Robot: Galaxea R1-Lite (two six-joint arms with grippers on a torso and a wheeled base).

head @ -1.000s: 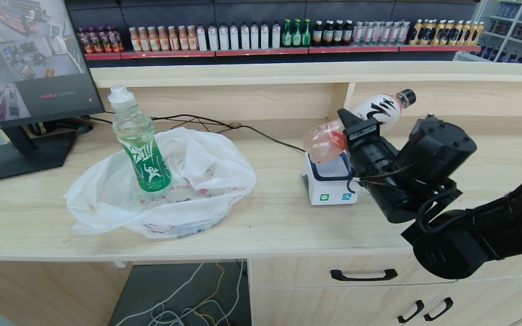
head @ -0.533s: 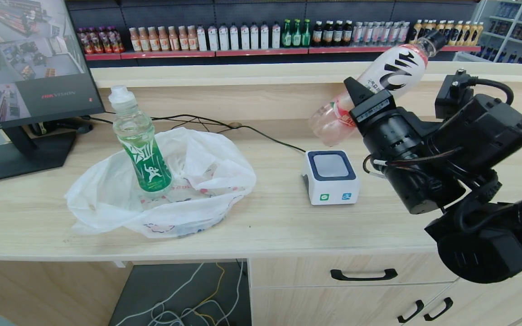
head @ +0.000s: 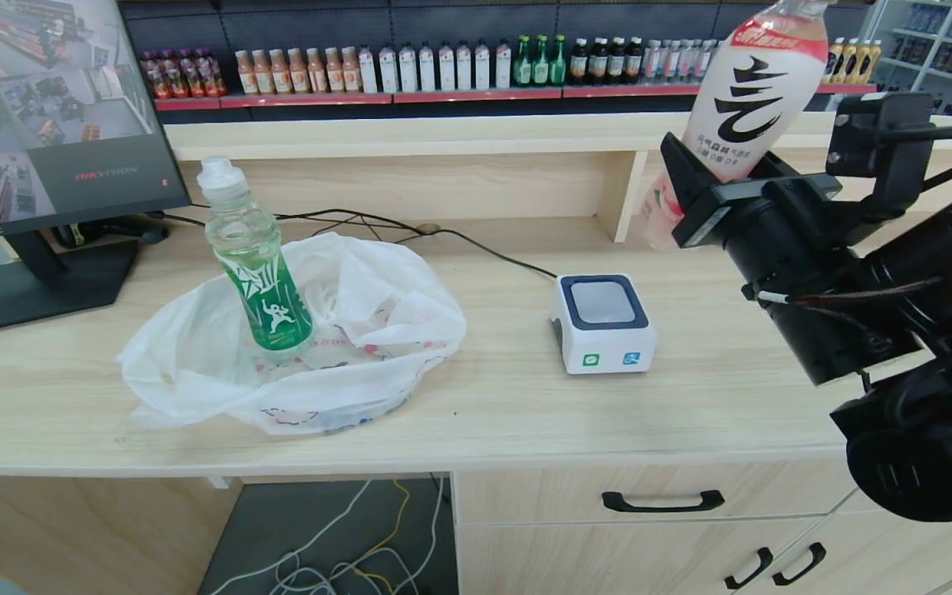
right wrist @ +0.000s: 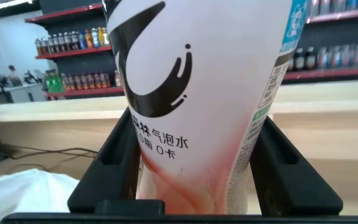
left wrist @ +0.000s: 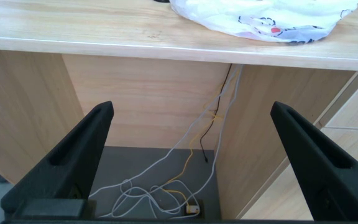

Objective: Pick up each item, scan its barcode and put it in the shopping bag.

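While the right gripper (head: 720, 178) is clenched on the white-and-pink bottle (head: 744, 91), it holds that bottle well above the counter (head: 509, 397), nearly upright, with the cap end leaning a little away to the right. The right wrist view gives the grip close up: one black finger (right wrist: 114, 165) presses on each side of the bottle's lower body, across the label, and the pink base sits between them. From the head view the same base pokes out just below the fingers.

The left gripper (left wrist: 191, 115) is released, its two fingers spread wide with nothing between them. It hangs low in front of the counter, a little above the level of the top. Past its fingers the left wrist view takes in loose cables (left wrist: 185, 180) hanging in the recess under the counter, and above them the rim of the shopping bag (left wrist: 272, 18) lying on the top.

Below the right gripper and to its left, the white scanner (head: 602, 324) sits on the counter, window up, well apart from the held bottle. Farther to the left of it lies the shopping bag, spread open, with a green bottle (head: 257, 273) standing in it. Beyond the bag stands a monitor (head: 46, 107), and behind the counter runs a shelf of drinks (head: 476, 66).
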